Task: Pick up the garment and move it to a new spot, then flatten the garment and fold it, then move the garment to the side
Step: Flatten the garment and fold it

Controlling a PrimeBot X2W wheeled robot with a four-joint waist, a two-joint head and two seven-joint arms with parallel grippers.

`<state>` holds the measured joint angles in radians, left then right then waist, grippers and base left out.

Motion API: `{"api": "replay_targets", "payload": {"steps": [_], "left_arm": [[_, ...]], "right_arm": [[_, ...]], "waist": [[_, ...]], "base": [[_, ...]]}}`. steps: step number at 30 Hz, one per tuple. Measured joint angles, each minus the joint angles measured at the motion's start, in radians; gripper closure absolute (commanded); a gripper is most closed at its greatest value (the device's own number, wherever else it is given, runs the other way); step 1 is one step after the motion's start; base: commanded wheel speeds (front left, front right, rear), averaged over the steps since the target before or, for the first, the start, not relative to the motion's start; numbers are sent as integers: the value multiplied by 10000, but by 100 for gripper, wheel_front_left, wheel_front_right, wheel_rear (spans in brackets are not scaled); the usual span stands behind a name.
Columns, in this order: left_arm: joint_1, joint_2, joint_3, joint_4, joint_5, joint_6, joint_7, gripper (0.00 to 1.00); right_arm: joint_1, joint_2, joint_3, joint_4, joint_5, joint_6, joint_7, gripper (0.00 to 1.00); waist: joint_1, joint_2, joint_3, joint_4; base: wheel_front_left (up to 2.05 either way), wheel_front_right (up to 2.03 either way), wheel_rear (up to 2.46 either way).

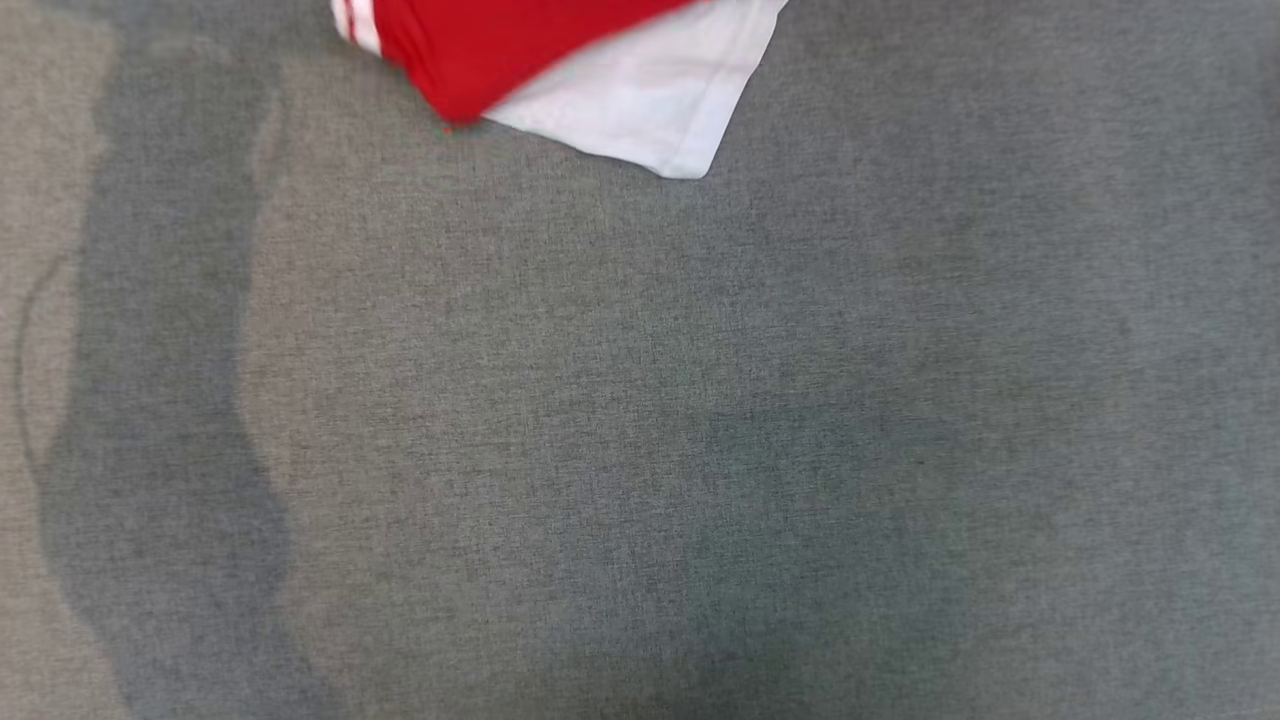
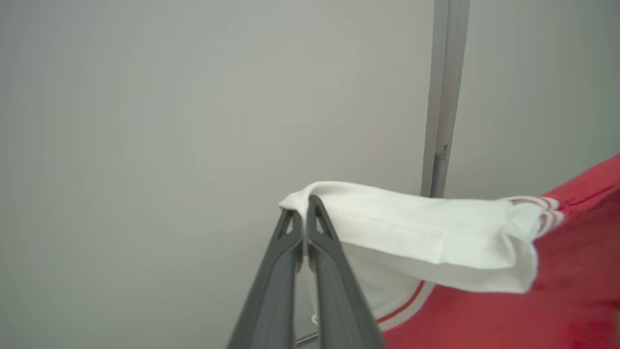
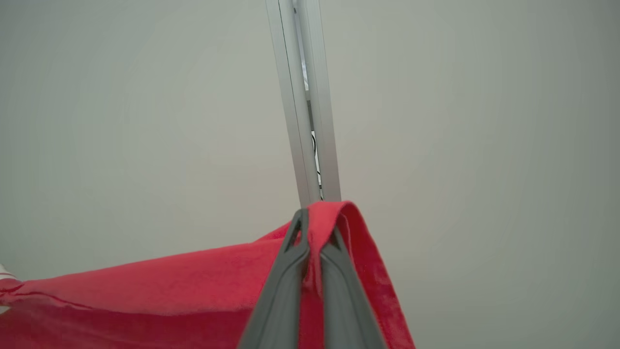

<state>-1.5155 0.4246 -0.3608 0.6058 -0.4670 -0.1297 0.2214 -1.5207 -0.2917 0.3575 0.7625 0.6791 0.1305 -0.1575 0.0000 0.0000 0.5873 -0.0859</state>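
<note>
Held aloft: red and white garment, low corner hanging at the top of the head view, over the grey tabletop; apparently clear of it, though hard to judge from above.

Risk one: loss of the white hem from the left claw, pinched at the very tip only, on any sharp sideways pull.

Risk two: uneven spread on laying down, owing to slack and a fold between the two grips, with a crumpled landing and extra flattening to follow.

Risk three: snagging on the pale metal upright behind the cloth, if swung outward.

Left claw: closed tight on a bunched white corner at the fingertips.

Right claw: closed tight on a fold of red cloth, draped over the tips and down beside the fingers.
</note>
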Motion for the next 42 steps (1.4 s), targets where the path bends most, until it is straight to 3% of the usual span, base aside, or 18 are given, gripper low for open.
{"api": "replay_targets", "payload": {"steps": [5, 12, 18, 22, 27, 34, 42], "left_arm": [[-1569, -148, 23, 1020, 117, 0, -719, 100], [-3193, -297, 155, 2163, 267, 4, -1787, 100], [-3871, -433, 105, 3030, 100, 2, -2228, 100], [-3695, -594, -301, 3591, -94, 0, -2080, 100], [-2708, -690, -1285, 3762, -792, 0, -1103, 100], [-895, -566, -2566, 3507, -2259, 0, 1110, 100], [1644, 236, -3785, 2157, -4054, 0, 3908, 100]], "right_arm": [[-1523, 33, 157, 382, 44, 2, -767, 100], [-2822, 171, -205, 894, 332, 2, -997, 100], [-3093, 176, -702, 880, 278, 2, -1028, 100], [-2654, 293, -257, 1235, 376, 2, -1032, 100], [-1722, 201, 673, 1367, 1160, 2, -556, 100], [351, -435, 2420, 1022, 2253, 2, 644, 100], [2536, -989, 4144, 284, 3687, 2, 2040, 100]], "waist": [[0, 0, 469, 69], [1, 0, 703, 257], [1, 0, 758, 354], [0, 0, 614, 394], [0, 0, 233, 428], [0, 0, -708, 471], [0, 0, -2234, 429]], "base": [[0, 0, 0], [0, 0, 0], [0, 0, 0], [0, 0, 0], [0, 0, 0], [0, 0, 0], [0, 0, 0]]}}
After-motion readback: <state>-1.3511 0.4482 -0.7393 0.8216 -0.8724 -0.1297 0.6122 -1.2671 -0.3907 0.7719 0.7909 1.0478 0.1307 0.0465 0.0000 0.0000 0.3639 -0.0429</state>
